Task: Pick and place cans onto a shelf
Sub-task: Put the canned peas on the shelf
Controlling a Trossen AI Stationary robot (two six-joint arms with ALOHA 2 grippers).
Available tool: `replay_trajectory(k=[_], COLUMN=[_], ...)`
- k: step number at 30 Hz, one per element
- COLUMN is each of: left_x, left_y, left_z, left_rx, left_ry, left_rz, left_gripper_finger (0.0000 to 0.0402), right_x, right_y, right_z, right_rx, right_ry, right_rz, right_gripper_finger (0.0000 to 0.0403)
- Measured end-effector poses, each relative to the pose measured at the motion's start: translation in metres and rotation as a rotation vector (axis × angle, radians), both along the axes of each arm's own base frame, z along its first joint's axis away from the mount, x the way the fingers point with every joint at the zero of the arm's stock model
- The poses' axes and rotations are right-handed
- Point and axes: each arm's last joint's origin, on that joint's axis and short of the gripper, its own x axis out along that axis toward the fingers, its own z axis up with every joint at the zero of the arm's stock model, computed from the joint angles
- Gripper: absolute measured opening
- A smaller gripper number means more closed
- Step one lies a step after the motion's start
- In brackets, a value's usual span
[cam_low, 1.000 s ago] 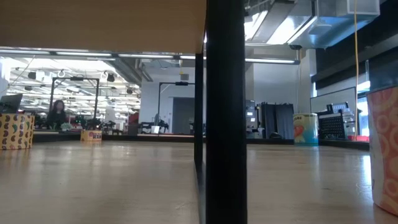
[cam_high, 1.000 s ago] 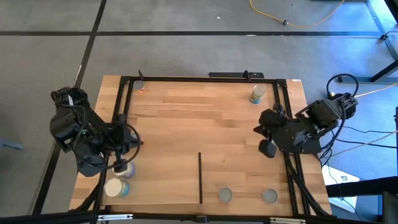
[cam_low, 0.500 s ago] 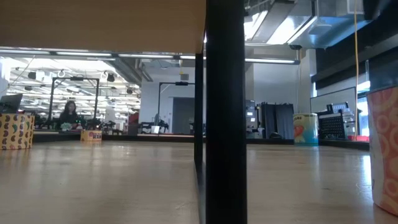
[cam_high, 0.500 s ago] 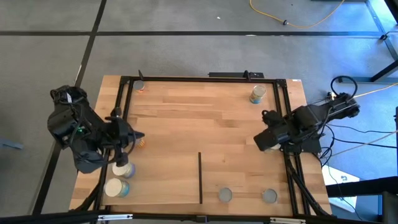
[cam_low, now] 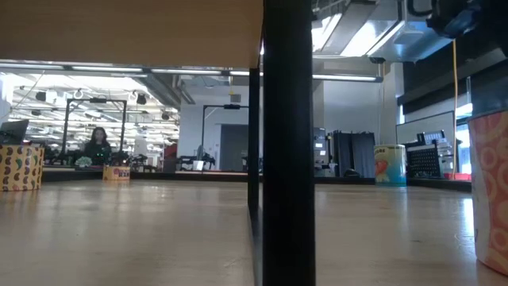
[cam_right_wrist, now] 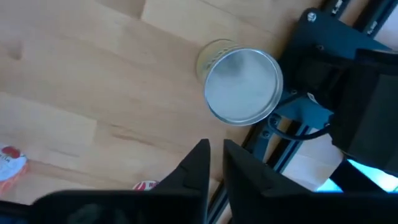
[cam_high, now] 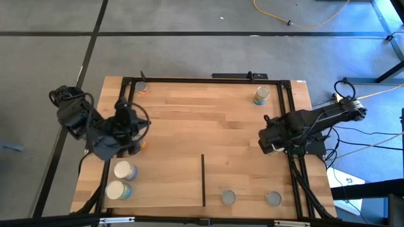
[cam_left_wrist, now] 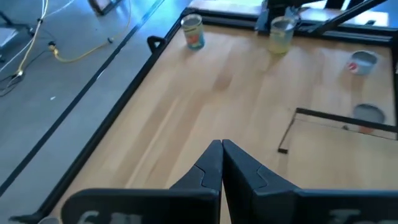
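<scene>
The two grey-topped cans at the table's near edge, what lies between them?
Bare pale wood only, in the high view, between the left grey-topped can and the right one.

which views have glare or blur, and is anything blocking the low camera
Low view: a dark post up close blocks the middle, and ceiling lights glare behind it. Right wrist view: the can has a washed-out sheen on its metal top. Left wrist view: far cans look soft.

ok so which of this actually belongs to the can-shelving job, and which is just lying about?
Job:
cream-topped can
second cream-topped can
yellow-label can
grey-topped can
second grey-topped can
shelf

Lying about:
black frame
yellow floor cable
person in the background
</scene>
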Motion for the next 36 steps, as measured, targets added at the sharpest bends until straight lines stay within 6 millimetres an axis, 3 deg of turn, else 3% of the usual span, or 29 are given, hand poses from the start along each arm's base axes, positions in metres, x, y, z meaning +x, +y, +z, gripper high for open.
replay_trajectory(k=[10,25,36], left_x=[0.008,0.009,0.009], left_y=[0.013,0.013,0.013], left_z=[-0.001,-0.001,-0.001], left_rx=[-0.032,-0.016,-0.016], left_ry=[0.044,0.057,0.057], left_rz=[0.047,0.032,0.032], left_gripper_finger=[0.0,0.0,0.0], right_x=[0.005,0.008,0.005], right_y=[-0.01,-0.019,-0.02], right_z=[-0.013,-0.072,-0.076], right_rx=[0.03,0.028,0.028], right_ry=[0.002,-0.006,0.015], right_rz=[-0.062,-0.071,-0.071], right_gripper_finger=[0.0105,0.0108,0.0092])
